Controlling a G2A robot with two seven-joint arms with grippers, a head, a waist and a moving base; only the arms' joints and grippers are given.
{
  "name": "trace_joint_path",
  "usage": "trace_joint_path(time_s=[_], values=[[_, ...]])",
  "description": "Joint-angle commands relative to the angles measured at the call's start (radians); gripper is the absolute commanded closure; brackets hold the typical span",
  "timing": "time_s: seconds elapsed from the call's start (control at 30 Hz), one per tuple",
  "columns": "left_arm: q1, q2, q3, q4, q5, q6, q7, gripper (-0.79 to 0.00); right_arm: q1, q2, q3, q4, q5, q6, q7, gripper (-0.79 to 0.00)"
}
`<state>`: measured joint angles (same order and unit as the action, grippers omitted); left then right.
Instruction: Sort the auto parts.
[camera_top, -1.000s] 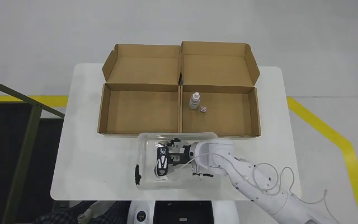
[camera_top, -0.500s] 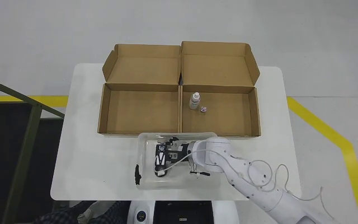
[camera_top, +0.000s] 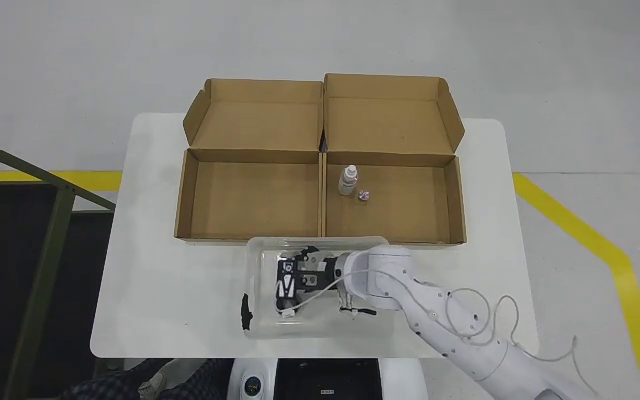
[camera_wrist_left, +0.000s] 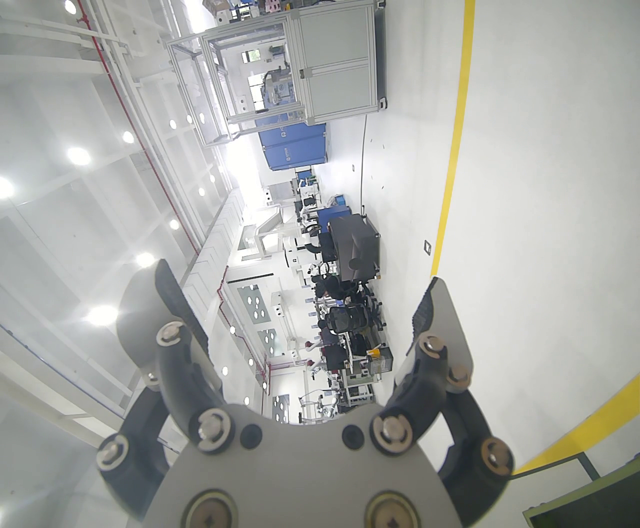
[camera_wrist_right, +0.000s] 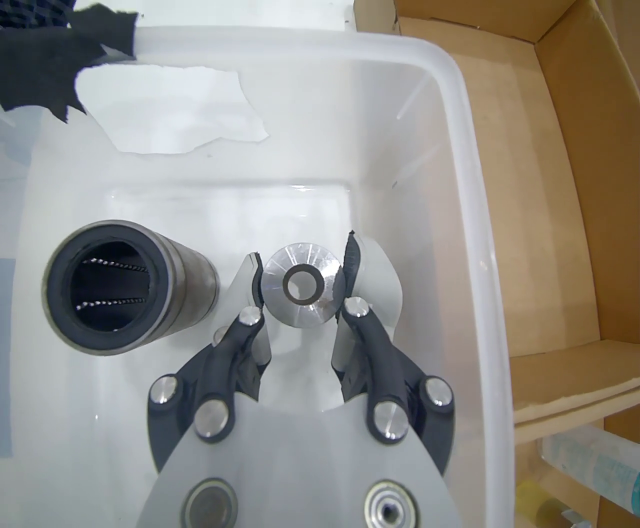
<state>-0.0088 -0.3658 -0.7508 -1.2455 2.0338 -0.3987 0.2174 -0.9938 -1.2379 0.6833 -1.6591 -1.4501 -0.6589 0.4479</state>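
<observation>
White table carrying bin; inside it we are pinching bushing with right gripper, bearing lying just beside. Left gripper hanging spread, empty. Risk we are judging: smooth round bushing slipping from fingertip hold during lift, or finger nudging bearing.

White table on grey floor. Yellow line crosses the floor at the right. Green frame beside the table's left side. Black scrap on the bin's left rim. Left wrist view: metal-framed enclosure, blue cabinets, ceiling lights.
</observation>
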Motion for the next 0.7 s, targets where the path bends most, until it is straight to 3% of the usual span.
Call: trace_joint_path(time_s=[0.0, 0.67], values=[[0.000, 0.000, 0.000, 0.000, 0.000, 0.000, 0.000, -0.785, -0.012, 0.005, 0.015, -0.018, 0.010, -0.010, -0.013, 0.000], [0.000, 0.000, 0.000, 0.000, 0.000, 0.000, 0.000, -0.785, -0.154, 0.055, 0.204, -0.181, 0.090, -0.050, -0.172, 0.000]])
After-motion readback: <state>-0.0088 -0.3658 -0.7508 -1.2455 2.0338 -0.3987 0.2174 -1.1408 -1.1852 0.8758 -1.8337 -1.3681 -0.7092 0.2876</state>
